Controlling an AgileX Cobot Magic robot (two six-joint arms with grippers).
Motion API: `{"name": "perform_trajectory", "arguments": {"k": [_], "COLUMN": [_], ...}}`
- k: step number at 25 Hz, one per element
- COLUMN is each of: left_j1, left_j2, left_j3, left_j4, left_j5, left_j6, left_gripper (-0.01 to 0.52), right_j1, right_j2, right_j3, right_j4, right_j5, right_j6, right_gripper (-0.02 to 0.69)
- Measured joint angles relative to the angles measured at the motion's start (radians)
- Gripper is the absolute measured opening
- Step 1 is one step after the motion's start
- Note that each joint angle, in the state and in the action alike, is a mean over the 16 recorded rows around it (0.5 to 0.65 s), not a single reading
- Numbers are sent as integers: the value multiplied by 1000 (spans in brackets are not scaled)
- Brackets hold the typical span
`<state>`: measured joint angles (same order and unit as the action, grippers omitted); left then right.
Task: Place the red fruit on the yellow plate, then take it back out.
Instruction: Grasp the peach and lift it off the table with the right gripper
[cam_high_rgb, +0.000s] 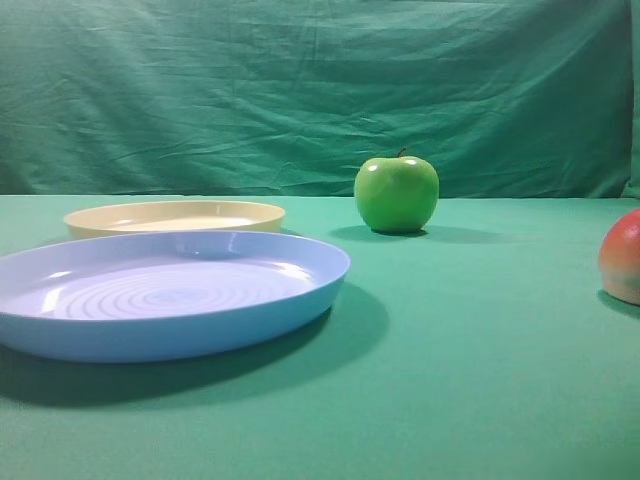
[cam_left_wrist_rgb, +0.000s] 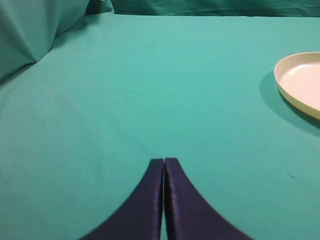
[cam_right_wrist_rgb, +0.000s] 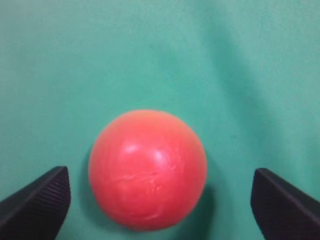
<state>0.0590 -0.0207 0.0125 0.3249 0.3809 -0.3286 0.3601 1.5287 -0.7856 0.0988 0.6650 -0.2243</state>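
1. Right tool (cam_right_wrist_rgb: 160, 200) hangs spread wide over the red fruit (cam_right_wrist_rgb: 148, 169), pads (cam_right_wrist_rgb: 37, 202) clear on both sides, gripping nothing.
2. The fruit sits on the green tabletop (cam_high_rgb: 470, 350), well right of the green apple (cam_high_rgb: 396, 193).
3. It looks smooth, round, glossy, probably slippery and rigid; best pinched across its widest middle.
4. Yellow plate (cam_high_rgb: 175, 215) beyond the blue plate (cam_high_rgb: 165, 290), left of the apple; both hold nothing.
5. Left tool (cam_left_wrist_rgb: 164, 162) pressed closed, empty.

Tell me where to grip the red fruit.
Across its widest middle, from straight above. The red fruit is a smooth ball sitting free on the cloth, and the open right hand already straddles it, one finger each side.
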Motion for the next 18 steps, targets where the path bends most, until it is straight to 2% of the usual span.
{"name": "perform_trajectory", "arguments": {"k": [3,10,15,18], "left_j1": [0,0,0,0], "left_j2": [0,0,0,0], "left_j3": [0,0,0,0], "left_j4": [0,0,0,0], "left_j5": [0,0,0,0], "left_j6": [0,-1,-1,-1], "left_gripper": [0,0,0,0], "right_j1": [0,1,22,53], "right_j2": [42,95,103,111], "right_j3": [-1,-36,-137,-233], "right_j4": [3,8,15,24], "right_j5": [-28,-41,-16,3], "right_j6": [0,0,-10,-23], "right_gripper": [575,393,271,225]}}
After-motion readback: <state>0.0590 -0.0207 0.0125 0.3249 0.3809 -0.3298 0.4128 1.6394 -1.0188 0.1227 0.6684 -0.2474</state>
